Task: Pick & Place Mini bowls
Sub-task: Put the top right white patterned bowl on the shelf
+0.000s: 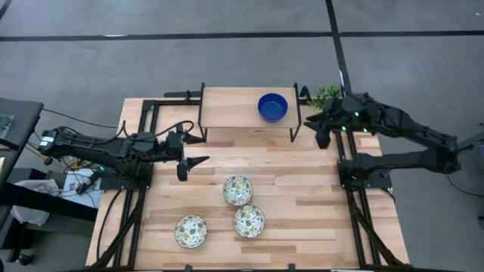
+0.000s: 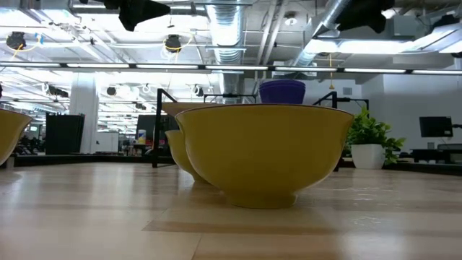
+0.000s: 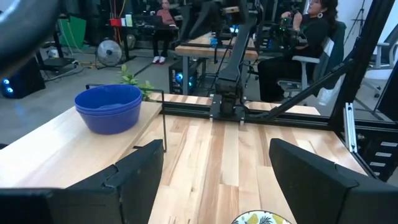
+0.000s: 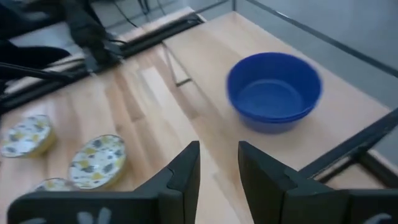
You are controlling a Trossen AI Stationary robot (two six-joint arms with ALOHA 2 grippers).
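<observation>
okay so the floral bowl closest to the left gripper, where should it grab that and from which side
Probably by the rim, from straight above. That floral bowl sits upright and mouth-up on the table, so one finger can drop inside the thin rim, one outside. The left gripper, open, hovers nearest its far-left edge: likely pinch there.

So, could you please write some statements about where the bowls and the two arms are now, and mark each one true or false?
1. The blue bowls sit stacked on the raised shelf. True.
2. Three patterned bowls lie on the table below the shelf. True.
3. The left gripper holds a patterned bowl. False: its fingers are open and empty, above the table near the shelf's left end.
4. The right gripper is by the shelf's right end, its fingers holding nothing. True.
5. The small plant stands in the middle of the table. False: it stands at the far right corner, beside the shelf.
</observation>
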